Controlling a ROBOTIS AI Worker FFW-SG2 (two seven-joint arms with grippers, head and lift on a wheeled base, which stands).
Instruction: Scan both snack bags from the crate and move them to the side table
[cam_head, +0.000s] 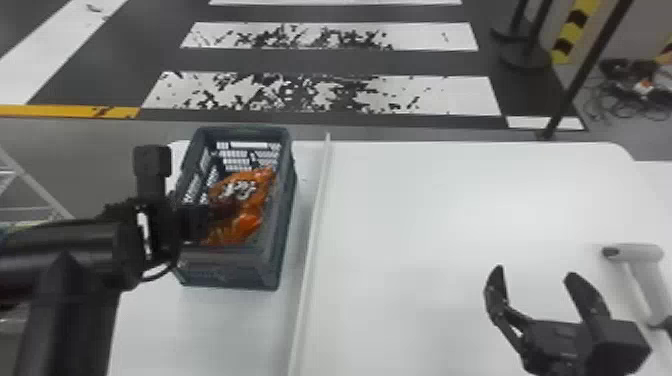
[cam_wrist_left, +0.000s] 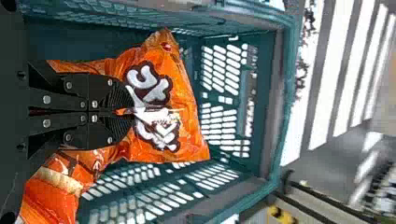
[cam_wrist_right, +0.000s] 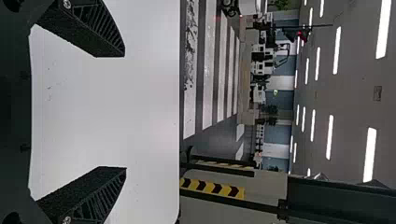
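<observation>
And the left tool (cam_head: 199, 221) is down in the dark grey-green, slotted plastic crate (cam_head: 225, 271), its black fingers clenched on a fold of a glossy orange snack bag (cam_head: 242, 190)! Big white lettering outlined in dark (cam_wrist_left: 150, 84) runs across its front. A second orange bag (cam_wrist_left: 46, 203) lies beside it in the crate. The crate sits on the white bench (cam_head: 450, 200), left of a raised white strip (cam_head: 311, 235). Over right, the right tool (cam_head: 534, 274) is spread wide, nothing between its fingers, near a pale pistol-grip scanner (cam_head: 645, 285).
</observation>
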